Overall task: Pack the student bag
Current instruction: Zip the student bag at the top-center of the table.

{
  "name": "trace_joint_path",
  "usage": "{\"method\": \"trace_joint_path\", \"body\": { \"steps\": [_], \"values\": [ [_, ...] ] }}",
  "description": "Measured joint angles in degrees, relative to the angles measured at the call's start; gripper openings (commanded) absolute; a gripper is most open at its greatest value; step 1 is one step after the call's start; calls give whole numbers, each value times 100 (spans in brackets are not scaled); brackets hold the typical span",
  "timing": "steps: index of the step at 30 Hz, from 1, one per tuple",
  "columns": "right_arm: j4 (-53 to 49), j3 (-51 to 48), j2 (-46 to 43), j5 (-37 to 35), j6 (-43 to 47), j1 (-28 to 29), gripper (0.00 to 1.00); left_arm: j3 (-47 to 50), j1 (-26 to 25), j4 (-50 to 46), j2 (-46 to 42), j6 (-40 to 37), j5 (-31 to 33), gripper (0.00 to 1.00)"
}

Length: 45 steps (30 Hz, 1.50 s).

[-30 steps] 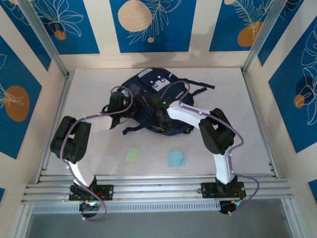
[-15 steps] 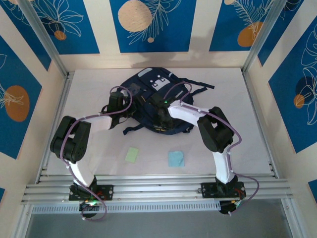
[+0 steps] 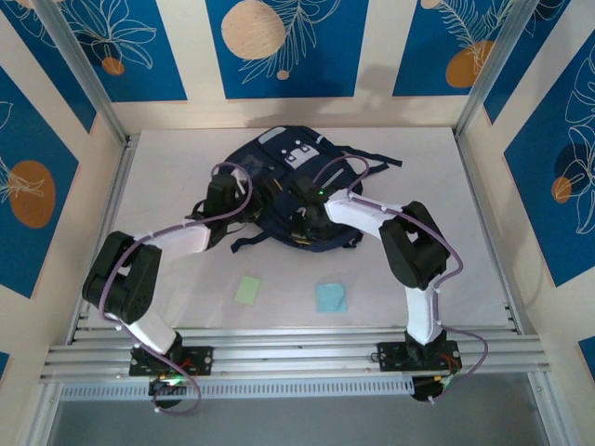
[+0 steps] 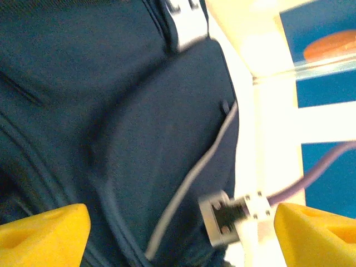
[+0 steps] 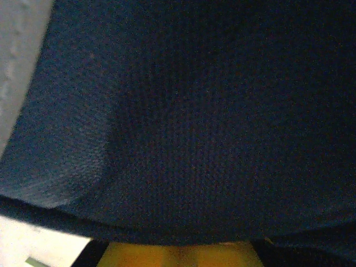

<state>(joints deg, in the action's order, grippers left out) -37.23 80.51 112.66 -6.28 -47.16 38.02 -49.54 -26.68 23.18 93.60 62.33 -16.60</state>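
The student bag (image 3: 290, 158), dark navy with grey trim and a white-grey patch, lies at the back middle of the table. My left gripper (image 3: 245, 198) is at the bag's left side. In the left wrist view it (image 4: 181, 238) stands open, its yellow fingertips (image 4: 44, 233) far apart over the navy fabric (image 4: 111, 111) and a grey trim line. My right gripper (image 3: 299, 219) is at the bag's near edge. In the right wrist view its yellow fingers (image 5: 181, 257) are pressed together with the bag's fabric (image 5: 194, 111) draped over them.
A light green card (image 3: 247, 289) and a light blue card (image 3: 331, 297) lie flat on the white table in front of the bag. Black straps (image 3: 376, 165) trail off the bag to the right. Patterned walls and metal posts close in the table.
My right gripper has shut on the bag's near edge. The left arm has risen a little, its gripper staying at the bag's left side.
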Motion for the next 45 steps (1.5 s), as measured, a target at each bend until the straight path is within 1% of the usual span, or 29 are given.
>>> {"method": "trace_joint_path", "body": {
  "steps": [4, 8, 10, 11, 12, 13, 15, 16, 17, 22, 30, 35, 39, 45],
  "values": [
    [50, -70, -87, 271, 243, -50, 0, 31, -424, 9, 234, 129, 79, 86],
    [2, -83, -96, 472, 494, -96, 0, -74, -470, 22, 726, 175, 162, 85],
    [-52, -81, -107, 503, 638, -122, 0, -247, -470, -44, 898, 166, 168, 80],
    [-92, -79, -114, 507, 721, -133, 0, -337, -470, -122, 951, 131, 175, 75],
    [-151, -59, -118, 501, 826, -136, 0, -435, -470, -188, 1014, 83, 197, 66],
    [-232, -24, -120, 476, 914, -136, 0, -538, -468, -275, 1093, 24, 210, 49],
    [-444, 96, -120, 326, 1113, -133, 0, -619, -452, -404, 1231, -83, 240, 22],
    [-566, 162, -120, 212, 1204, -133, 0, -625, -437, -433, 1285, -127, 236, 5],
    [-682, 219, -120, 120, 1285, -133, 0, -632, -422, -426, 1331, -140, 219, 0],
    [-1193, 542, -118, -378, 1705, -85, 0, -743, -411, -426, 1373, -142, 101, 0],
    [-2039, 1141, -105, -752, 2312, -66, 0, -741, -348, -431, 1099, -140, -98, 0],
    [-2385, 1150, -109, -984, 2529, -297, 0, -717, -304, -507, 898, -136, -153, 0],
    [-2356, 975, -195, -966, 2618, -529, 0, -640, -275, -503, 815, -114, -186, 0],
    [-1917, 501, -553, -1117, 2820, -754, 0, -590, -256, -503, 723, -118, -262, 0]
  ]
}}
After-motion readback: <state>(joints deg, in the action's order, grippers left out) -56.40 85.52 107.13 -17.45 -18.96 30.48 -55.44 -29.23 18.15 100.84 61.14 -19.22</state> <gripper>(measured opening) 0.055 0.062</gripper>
